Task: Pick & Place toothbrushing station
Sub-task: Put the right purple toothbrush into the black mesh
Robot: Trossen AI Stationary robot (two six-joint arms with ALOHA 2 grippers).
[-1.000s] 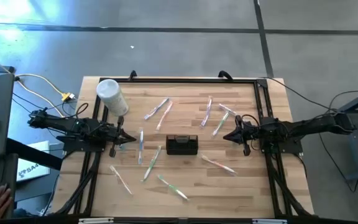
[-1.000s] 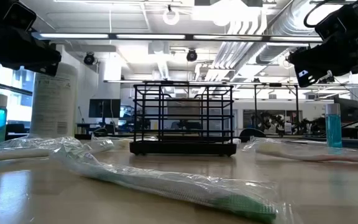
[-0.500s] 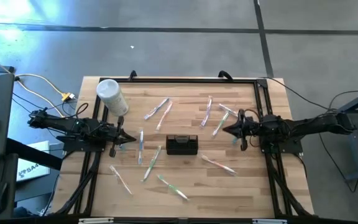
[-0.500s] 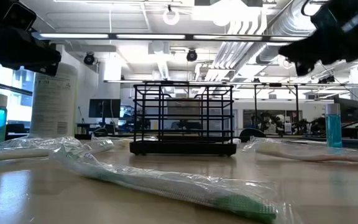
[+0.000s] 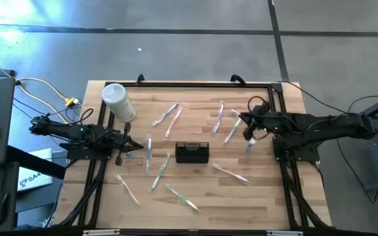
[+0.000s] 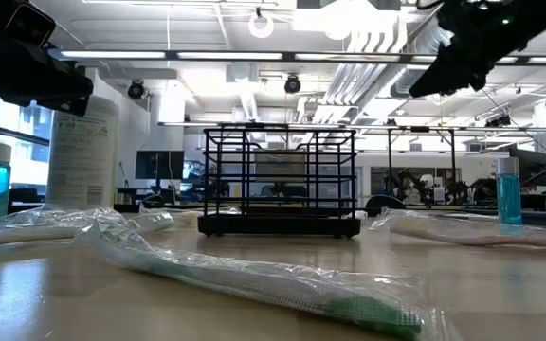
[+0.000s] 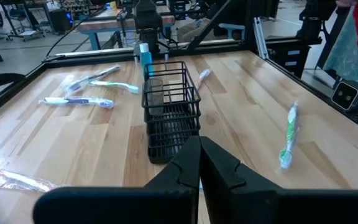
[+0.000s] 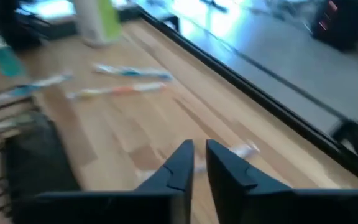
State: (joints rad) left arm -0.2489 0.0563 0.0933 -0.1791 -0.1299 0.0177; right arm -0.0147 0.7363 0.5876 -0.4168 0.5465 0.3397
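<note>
Centrally on the wooden table (image 5: 268, 196) stands the toothbrushing station (image 5: 192, 153), a low black wire caddy, upright and untouched, ringed by wrapped toothbrushes (image 5: 159, 172) with bare wood just around it. Well clear to its left, hovers the left gripper (image 5: 131, 145), fingers shut. Near the far right edge, above a toothbrush, hangs the right gripper (image 5: 243, 125), fingers parted a sliver, holding nothing.

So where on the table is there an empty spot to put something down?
The table's near right corner is bare, beyond the wrapped toothbrush lying right of the black caddy. The strip along the far edge, between the white container and the far right corner, is bare too. Around the caddy it is crowded with wrapped toothbrushes on both sides.
</note>
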